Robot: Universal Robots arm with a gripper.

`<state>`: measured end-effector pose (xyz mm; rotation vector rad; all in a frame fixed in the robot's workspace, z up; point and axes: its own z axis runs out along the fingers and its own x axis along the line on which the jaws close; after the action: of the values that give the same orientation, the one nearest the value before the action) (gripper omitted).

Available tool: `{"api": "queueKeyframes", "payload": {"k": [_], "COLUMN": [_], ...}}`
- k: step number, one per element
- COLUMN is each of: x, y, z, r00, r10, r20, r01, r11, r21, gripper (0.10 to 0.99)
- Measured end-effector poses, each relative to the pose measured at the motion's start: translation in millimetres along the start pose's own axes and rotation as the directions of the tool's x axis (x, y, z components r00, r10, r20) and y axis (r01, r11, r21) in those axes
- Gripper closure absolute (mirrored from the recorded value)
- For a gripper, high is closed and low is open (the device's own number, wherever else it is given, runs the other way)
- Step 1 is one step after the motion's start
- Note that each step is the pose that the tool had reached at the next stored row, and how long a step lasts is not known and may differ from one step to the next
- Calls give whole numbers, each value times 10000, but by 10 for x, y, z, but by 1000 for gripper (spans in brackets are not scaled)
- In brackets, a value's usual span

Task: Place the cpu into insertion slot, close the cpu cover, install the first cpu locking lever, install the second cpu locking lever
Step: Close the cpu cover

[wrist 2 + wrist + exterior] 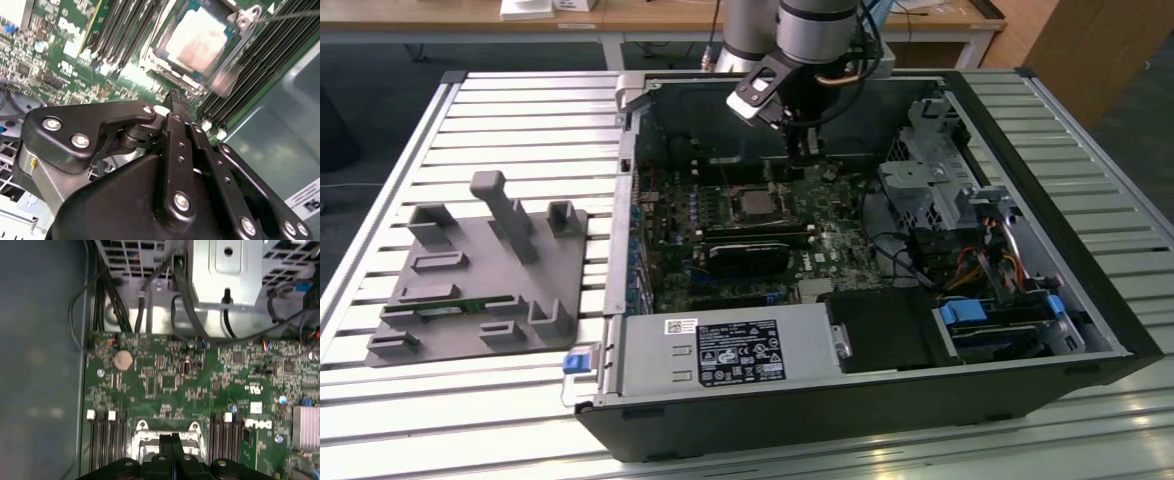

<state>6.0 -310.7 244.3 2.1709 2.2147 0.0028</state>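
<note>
A silver slatted aluminium worktable (507, 110) spans the exterior view. Beyond its far edge stands a light wooden desk with white legs (654, 18) on dark grey floor (380, 60). A brown wooden panel (1107, 45) rises past its far corner.

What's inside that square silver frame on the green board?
The cpu lies inside the window of the cpu cover, its dull silver top showing in the second wrist view. Whatever sits under the chip is covered, so it cannot be seen.

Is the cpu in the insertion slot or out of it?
In: the second wrist view shows the cpu lying flat, silver top up, within the insertion slot.
</note>
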Motion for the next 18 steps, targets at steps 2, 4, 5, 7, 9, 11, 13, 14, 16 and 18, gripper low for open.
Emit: {"api": "queueKeyframes", "payload": {"k": [2,4,5,7,9,11,13,14,16,18], "x": [1,1,1,2,4,5,6,6,7,8], "y": [-33,-62,-75,-105,-147,-211,-243,-252,-277,-319], "z": [5,23,36,62,87,100,102,102,111,132], "r00": [10000,10000,10000,10000,10000,10000,10000,10000,10000,10000], "r10": [-1,0,0,0,-3,-4,-5,-6,-4,-6], "r20": [-1,-1,0,-1,-1,0,0,1,-2,-2], "r01": [1,0,0,0,3,4,5,6,4,6], "r11": [10000,10000,10000,10000,10000,10000,10000,10000,10000,10000], "r21": [0,0,0,-1,0,0,0,1,-1,-1], "gripper": [980,980,980,980,980,980,980,980,980,980]}}
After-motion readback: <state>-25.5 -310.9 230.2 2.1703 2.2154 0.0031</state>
